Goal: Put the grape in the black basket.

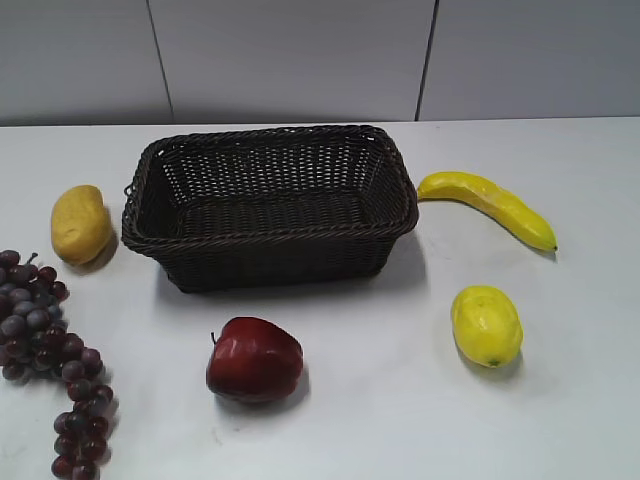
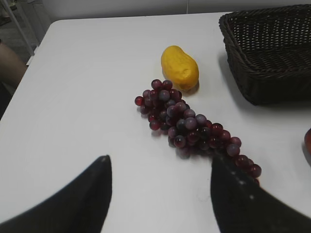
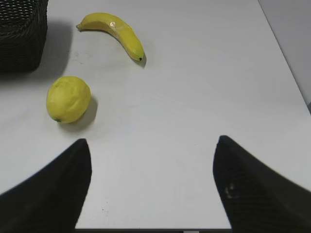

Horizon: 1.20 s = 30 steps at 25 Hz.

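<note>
Lying untouched on the white surface [image 1: 400, 420] at eight o'clock of the empty dark woven wicker basket [image 1: 268, 205]: long purple-red grape bunch [image 2: 194, 127]. Hovered nearby, left gripper [image 2: 160, 194] spread wide, empty. Likewise right gripper [image 3: 151, 187]. Grasp, carry, drop all pending.

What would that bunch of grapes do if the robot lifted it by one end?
The grape bunch is long and made of many small round berries, so it would probably droop and swing instead of staying stiff. The smooth berries may slip between the fingers of the left gripper. It lies flat on the table, so it seems unlikely to roll.
</note>
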### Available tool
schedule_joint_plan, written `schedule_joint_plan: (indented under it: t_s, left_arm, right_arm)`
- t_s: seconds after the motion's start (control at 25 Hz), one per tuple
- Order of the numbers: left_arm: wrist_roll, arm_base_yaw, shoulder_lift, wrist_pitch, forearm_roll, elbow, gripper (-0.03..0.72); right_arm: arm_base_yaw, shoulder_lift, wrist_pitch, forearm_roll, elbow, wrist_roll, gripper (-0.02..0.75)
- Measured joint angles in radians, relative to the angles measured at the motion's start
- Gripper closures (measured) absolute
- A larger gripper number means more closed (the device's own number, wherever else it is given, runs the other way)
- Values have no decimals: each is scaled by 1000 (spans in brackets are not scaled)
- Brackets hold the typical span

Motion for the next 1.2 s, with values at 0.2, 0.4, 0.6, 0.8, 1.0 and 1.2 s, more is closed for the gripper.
schedule_joint_plan:
  t_s: [0.2,0.4,0.6,0.8,1.0,1.2]
  left_arm:
    - [0,0,0,0,0,0,84]
    - [0,0,0,0,-1,0,84]
    - [0,0,0,0,-2,0,88]
    - [0,0,29,-36,-62,-21,101]
    - [0,0,216,-173,-86,-89,99]
    - [-1,0,484,-217,-144,-122,86]
  right_arm:
    - [0,0,-1,0,0,0,145]
    - [0,0,-1,0,0,0,145]
    - [0,0,-1,0,0,0,145]
    - [0,0,-1,0,0,0,145]
    - [0,0,0,0,0,0,145]
    - [0,0,-1,0,0,0,145]
